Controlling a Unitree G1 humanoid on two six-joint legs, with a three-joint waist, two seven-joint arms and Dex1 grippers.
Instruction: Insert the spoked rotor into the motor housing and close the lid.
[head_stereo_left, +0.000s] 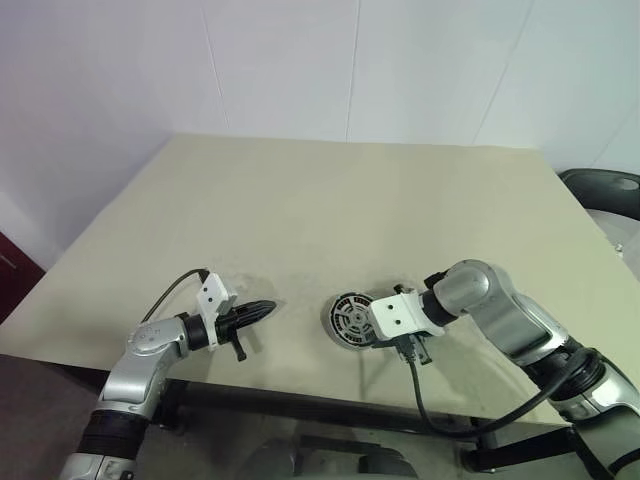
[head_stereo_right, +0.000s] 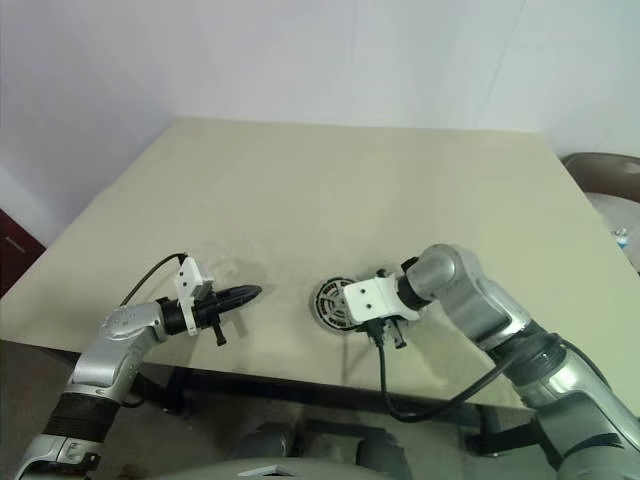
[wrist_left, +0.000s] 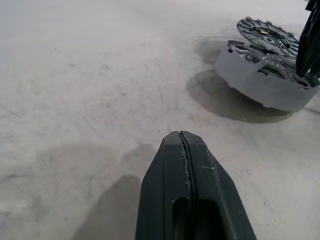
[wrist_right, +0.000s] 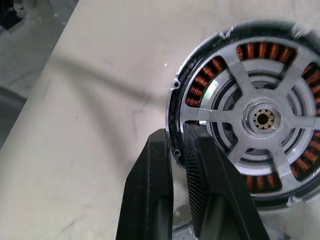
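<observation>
The motor housing (wrist_left: 260, 82) stands near the table's front edge, a little right of centre. The spoked rotor (wrist_right: 239, 72) lies inside it, and copper windings show between its silver spokes. My right gripper (wrist_right: 179, 132) reaches in from the right and is shut on the rotor's black rim, beside the housing's silver edge. In the head views the rotor (head_stereo_left: 352, 320) sits just left of that gripper (head_stereo_left: 368, 326). The lid (wrist_left: 267, 35) rests tilted on the housing, dark face up. My left gripper (head_stereo_left: 266, 309) hovers shut and empty to the left of the housing, pointing at it.
The beige table (head_stereo_left: 350, 200) stretches bare behind the parts. Its front edge runs just below both grippers. A black cable (head_stereo_left: 415, 390) hangs from my right wrist over that edge. A dark chair (head_stereo_left: 608, 186) stands off the far right corner.
</observation>
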